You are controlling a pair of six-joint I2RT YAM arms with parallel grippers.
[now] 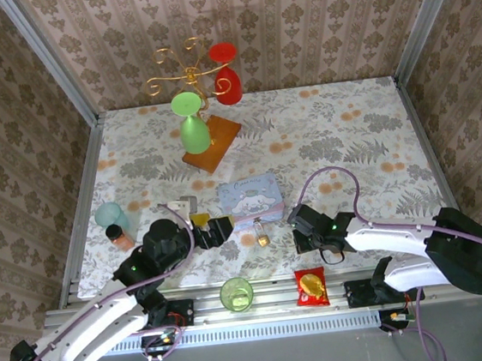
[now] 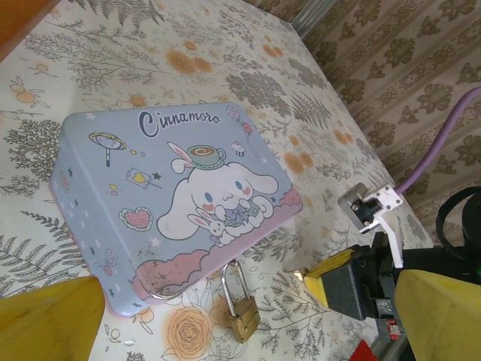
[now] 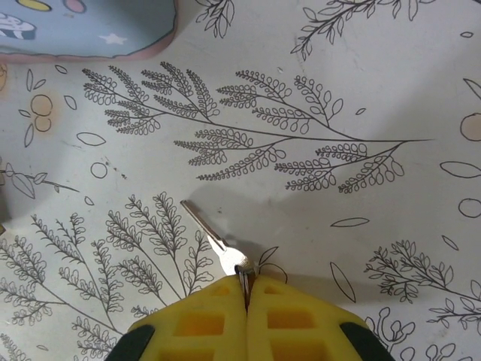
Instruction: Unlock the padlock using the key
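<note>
Padlock (image 2: 239, 304): small brass body with a thin silver shackle, lying flat on the floral tablecloth (image 1: 347, 126) just beside the near edge of the blue Cinnamoroll tin (image 2: 180, 195), between the two grippers. Key (image 3: 214, 239): slender and silvery, its head pinched between the yellow fingers of the right gripper (image 3: 246, 289), which are pressed together on it; the blade points out over the cloth, right of the padlock and apart from it. Left gripper (image 1: 212, 228): jaws spread wide, holding nothing, left of the padlock; a red snack packet (image 1: 311, 286) and a green cup (image 1: 236, 294) sit at the near edge.
</note>
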